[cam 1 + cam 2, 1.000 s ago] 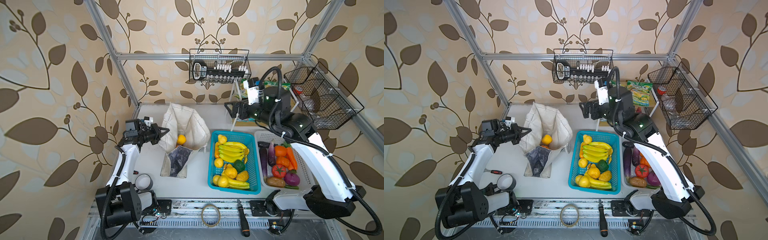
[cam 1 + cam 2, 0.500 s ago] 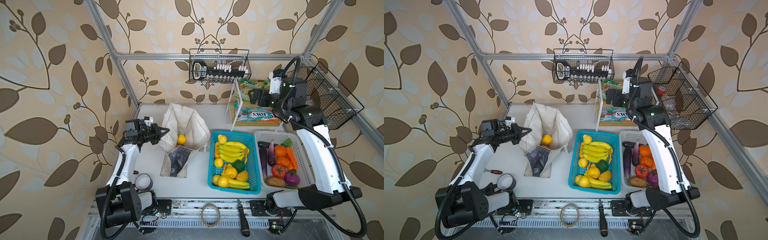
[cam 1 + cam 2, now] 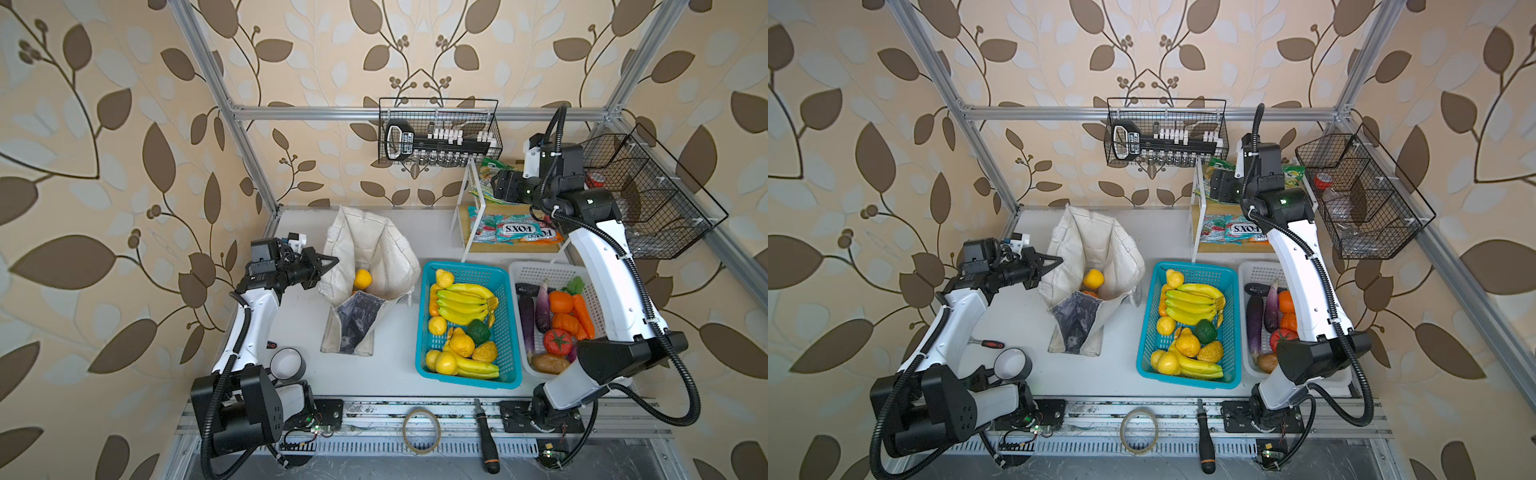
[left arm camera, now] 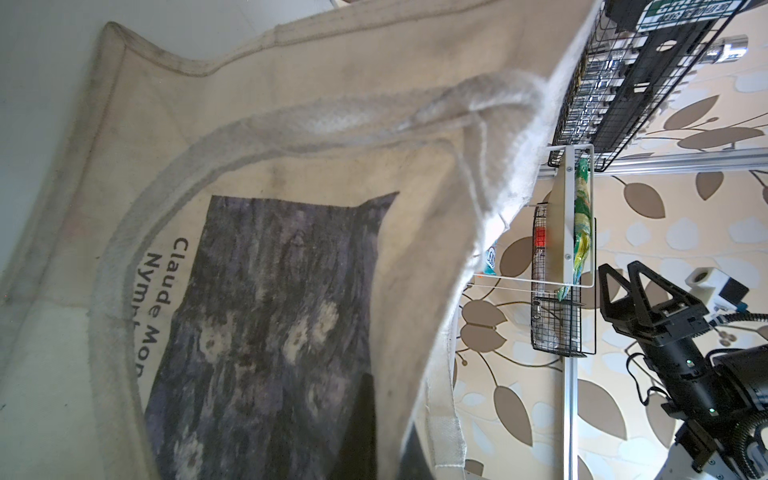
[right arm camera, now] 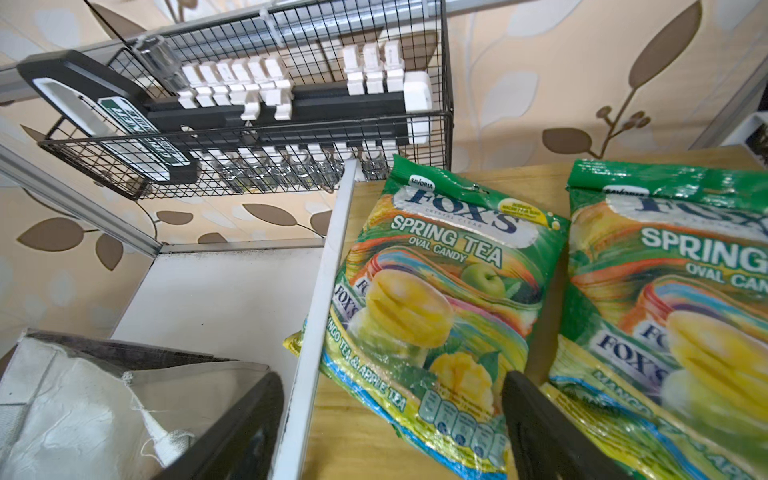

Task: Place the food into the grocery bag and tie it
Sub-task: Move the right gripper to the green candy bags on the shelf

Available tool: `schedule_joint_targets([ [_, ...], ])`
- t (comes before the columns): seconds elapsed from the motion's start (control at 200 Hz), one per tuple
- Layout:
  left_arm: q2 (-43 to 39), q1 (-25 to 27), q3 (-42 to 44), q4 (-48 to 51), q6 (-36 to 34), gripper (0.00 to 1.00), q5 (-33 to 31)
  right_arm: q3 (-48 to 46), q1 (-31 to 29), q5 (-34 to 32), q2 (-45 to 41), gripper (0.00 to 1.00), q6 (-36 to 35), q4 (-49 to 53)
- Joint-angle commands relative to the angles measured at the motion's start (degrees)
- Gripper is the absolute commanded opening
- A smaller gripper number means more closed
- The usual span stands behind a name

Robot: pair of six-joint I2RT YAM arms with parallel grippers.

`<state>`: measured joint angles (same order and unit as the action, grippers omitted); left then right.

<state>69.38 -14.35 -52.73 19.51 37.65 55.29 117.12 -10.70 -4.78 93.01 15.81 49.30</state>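
Observation:
The grocery bag [image 3: 374,249] [image 3: 1096,245] stands open on the left, a round orange fruit [image 3: 363,278] inside it. My left gripper [image 3: 328,264] [image 4: 386,419] is shut on the bag's left rim fabric [image 4: 291,145]. Two green-and-yellow snack packets [image 5: 440,291] [image 5: 685,291] lie on the wooden upper shelf at the back right. My right gripper [image 5: 395,436] [image 3: 496,187] hovers open over the near packet's lower corner, one finger outside the shelf's white frame. Dark purple eggplants [image 3: 525,320] [image 3: 1254,320] lie in the white basket [image 3: 540,266].
A blue basket [image 3: 469,266] of bananas and yellow fruit sits between the bag and the white basket. Blue-and-red FOX'S packets [image 3: 515,230] fill the lower shelf. Wire baskets hang on the back wall [image 3: 440,133] and right side [image 3: 656,199]. A tape roll [image 3: 286,363] lies front middle.
My right arm has swung from the shelf's left side back and right to the upper shelf. The left arm and bag have not moved.

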Motion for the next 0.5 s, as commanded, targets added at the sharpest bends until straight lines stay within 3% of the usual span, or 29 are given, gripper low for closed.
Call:
schedule_joint_targets([
  [0.0, -1.8, -0.45, 0.52, 0.18, -1.53, 0.0, 0.66, 2.07, 1.35, -1.19, 1.32, 0.78, 0.0, 2.58],
  [0.205, -2.59, -0.42, 0.96, 0.22, -1.7, 0.0, 0.39, 2.95, 2.82, -0.98, 2.9, 0.74, 0.88, 2.66],
  [0.34, -2.37, -0.44, 1.0, 0.49, -1.87, 0.0, 0.61, 3.88, 2.94, 0.5, 4.76, 0.65, 0.93, 3.01],
  [0.495, -2.92, -0.46, 0.97, 1.64, -2.92, 0.0, -0.42, 1.51, 3.29, -1.1, 4.66, 0.64, 1.07, 1.64],
])
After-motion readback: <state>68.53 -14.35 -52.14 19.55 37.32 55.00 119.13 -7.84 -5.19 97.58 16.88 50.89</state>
